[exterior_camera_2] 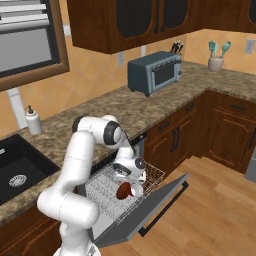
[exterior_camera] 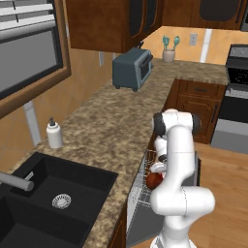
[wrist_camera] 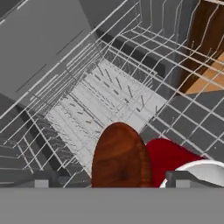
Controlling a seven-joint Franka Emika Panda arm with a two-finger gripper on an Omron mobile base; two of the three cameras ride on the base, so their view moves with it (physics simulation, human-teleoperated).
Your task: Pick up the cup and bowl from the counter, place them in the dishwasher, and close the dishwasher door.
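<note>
Dark reddish-brown shallow round bowl [wrist_camera: 120,155] sits inside the white wire rack [exterior_camera_2: 102,182] of the dark grey under-counter dishwasher [exterior_camera_2: 125,200], tilted on edge as seen in the hand view, with the small red tapered plastic cup [wrist_camera: 175,162] just beside it, its white rim [wrist_camera: 201,168] turned toward the camera. In the right base view the bowl [exterior_camera_2: 123,190] appears as a dark red-brown spot in the pulled-out rack, directly under the robot's hand. The flat dark grey drop-down dishwasher door [exterior_camera_2: 150,210] hangs open, sloping down toward the wooden floor [exterior_camera_2: 210,210]. The two-finger gripper [wrist_camera: 113,180] is lowered into the rack; its dark fingertips [wrist_camera: 41,181] stand on either side of the bowl, though whether they grip it or stand apart from it cannot be told. From the left base view the white arm [exterior_camera: 179,169] covers most of the rack, leaving a part of the bowl [exterior_camera: 153,180] visible. Along the long brown-speckled granite counter [exterior_camera: 116,121] stand a white soap bottle [exterior_camera: 54,133] near the black sink [exterior_camera: 58,193] and a blue-grey toaster oven [exterior_camera: 132,69] farther back.
</note>
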